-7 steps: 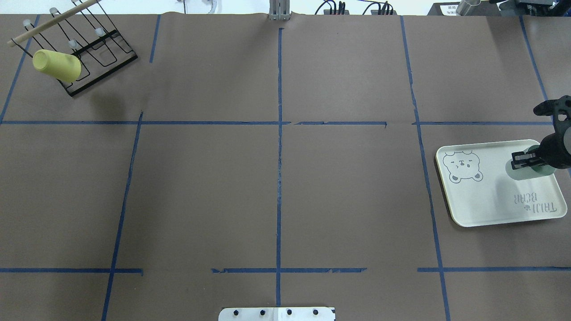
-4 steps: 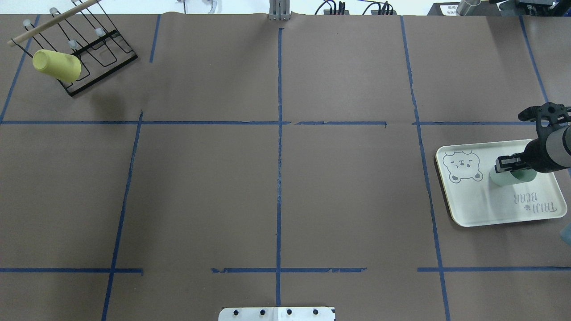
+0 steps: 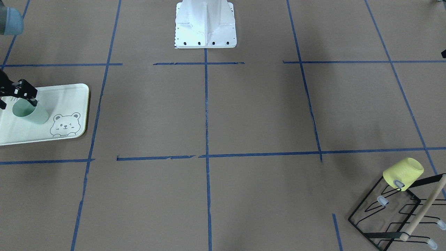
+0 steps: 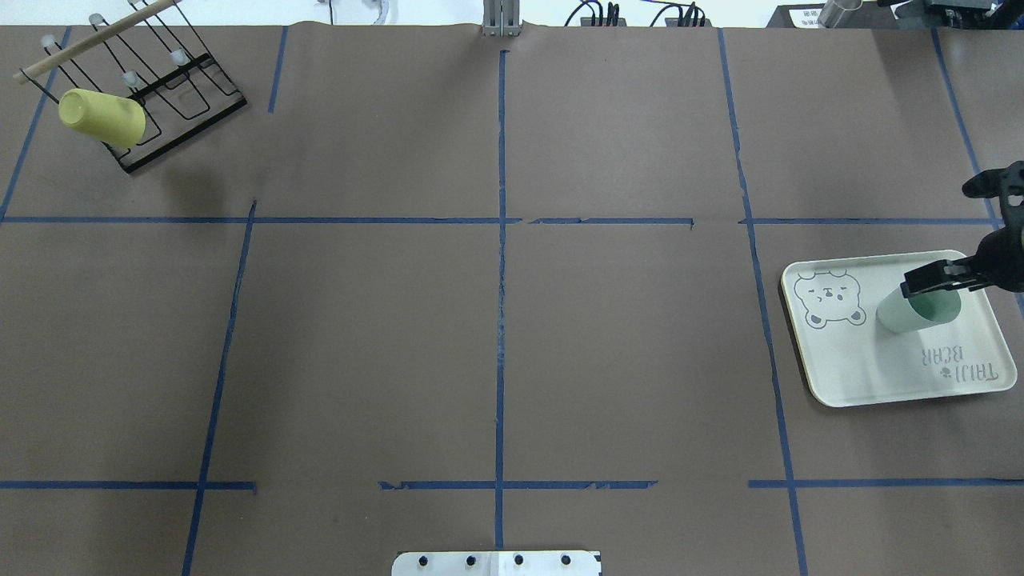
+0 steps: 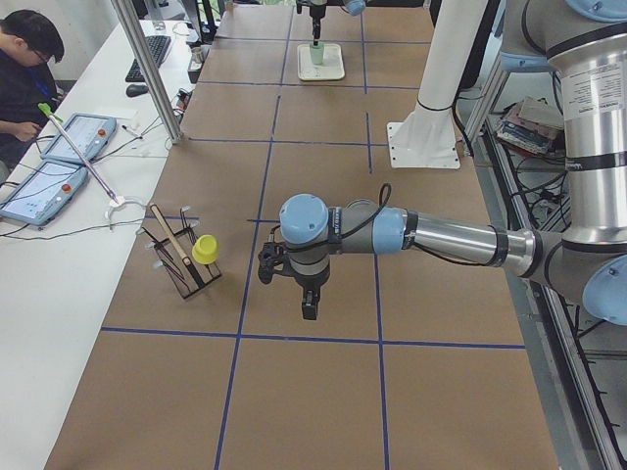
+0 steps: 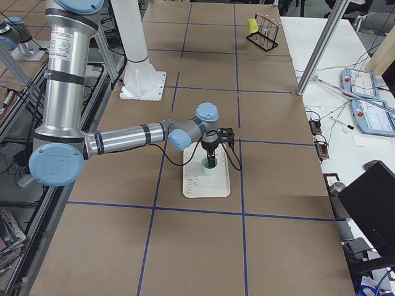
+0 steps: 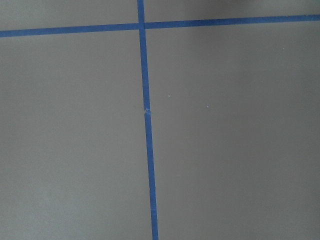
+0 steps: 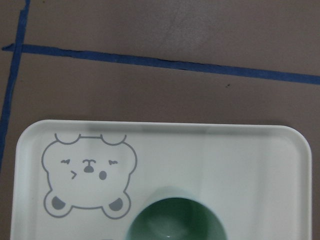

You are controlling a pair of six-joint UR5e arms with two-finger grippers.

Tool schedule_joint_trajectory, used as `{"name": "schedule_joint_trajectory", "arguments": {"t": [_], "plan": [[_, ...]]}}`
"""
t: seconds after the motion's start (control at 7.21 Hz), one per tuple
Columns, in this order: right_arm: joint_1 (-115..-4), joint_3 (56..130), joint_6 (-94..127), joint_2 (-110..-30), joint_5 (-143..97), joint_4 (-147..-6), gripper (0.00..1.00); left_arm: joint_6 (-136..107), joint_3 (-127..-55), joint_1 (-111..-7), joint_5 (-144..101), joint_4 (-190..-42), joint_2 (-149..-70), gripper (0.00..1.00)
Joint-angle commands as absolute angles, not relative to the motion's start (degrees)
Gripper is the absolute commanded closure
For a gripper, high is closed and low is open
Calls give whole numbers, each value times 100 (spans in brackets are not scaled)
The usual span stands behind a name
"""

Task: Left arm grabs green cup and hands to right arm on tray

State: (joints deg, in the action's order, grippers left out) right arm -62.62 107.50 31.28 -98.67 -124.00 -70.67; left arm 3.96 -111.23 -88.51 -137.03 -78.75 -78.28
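Observation:
The green cup (image 4: 916, 312) stands upright, mouth up, on the tray (image 4: 872, 368) next to the bear drawing. It also shows in the front-facing view (image 3: 29, 112) and at the bottom of the right wrist view (image 8: 175, 222). My right gripper (image 4: 934, 278) is open just above the cup's rim, one finger on each side of it (image 3: 17, 101), not gripping. My left gripper (image 5: 310, 302) hangs over bare table far from the tray. It shows only in the left side view, so I cannot tell if it is open or shut.
A yellow cup (image 4: 102, 117) hangs on a black wire rack (image 4: 172, 88) with a wooden stick at the far left corner. The robot's white base (image 3: 205, 24) sits at the table's near edge. Blue tape lines cross the brown table cover.
The right gripper carried the green cup leftward and down onto the tray, let go of it, and has pulled up and back. The cup stays standing on the tray.

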Motion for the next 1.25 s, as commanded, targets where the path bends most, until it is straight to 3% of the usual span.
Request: {"name": "schedule_joint_trajectory", "arguments": {"t": [0.0,0.55,1.11], "plan": [[-7352,11099,1056,-9887,-12778,-8580,0,422,-11127,-8851,-13685,-7875,-7822,0],[-8813,10943,-1027,-10659,-12963,-9123,0,422,-11127,-8851,-13667,-7875,-7787,0],[-8886,10547,-967,-10775,-13579,-9062,0,378,-11161,-8859,-13570,-7893,-7761,0]]}}
